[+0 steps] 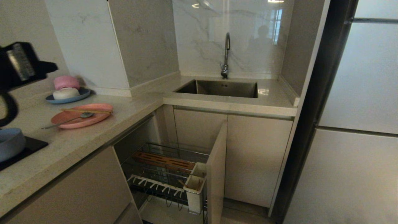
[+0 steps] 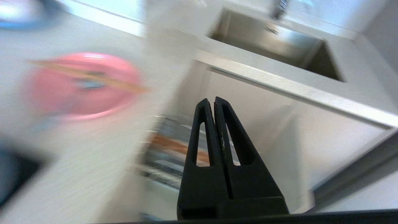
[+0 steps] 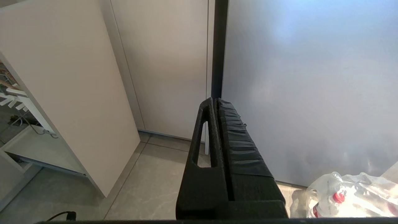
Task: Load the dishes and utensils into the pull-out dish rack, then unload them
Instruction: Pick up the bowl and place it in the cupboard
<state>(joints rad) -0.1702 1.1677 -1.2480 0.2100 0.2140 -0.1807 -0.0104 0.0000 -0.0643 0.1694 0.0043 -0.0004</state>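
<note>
A salmon-pink plate (image 1: 93, 119) lies on the counter at the left, with the wooden chopsticks (image 1: 87, 110) and the grey spoon (image 1: 67, 119) resting across it. At the left edge stands the blue-grey bowl (image 1: 11, 143) on a black mat. Below the counter the pull-out dish rack (image 1: 164, 174) is drawn out, and it holds no dishes. My left arm (image 1: 21, 65) hangs above the counter's left end. The left gripper (image 2: 214, 100) is shut on nothing, in the air near the plate (image 2: 62, 93) and the rack (image 2: 168, 149). My right gripper (image 3: 216, 101) is shut and parked low, facing the cabinet and fridge.
A blue plate (image 1: 82, 95) with a pink and a white bowl sits behind the salmon plate. The sink (image 1: 220, 88) and tap are at the back. The rack's beige front panel (image 1: 216, 174) stands out into the aisle. A fridge (image 1: 357, 124) is on the right, with a plastic bag (image 3: 342, 199) of bottles on the floor.
</note>
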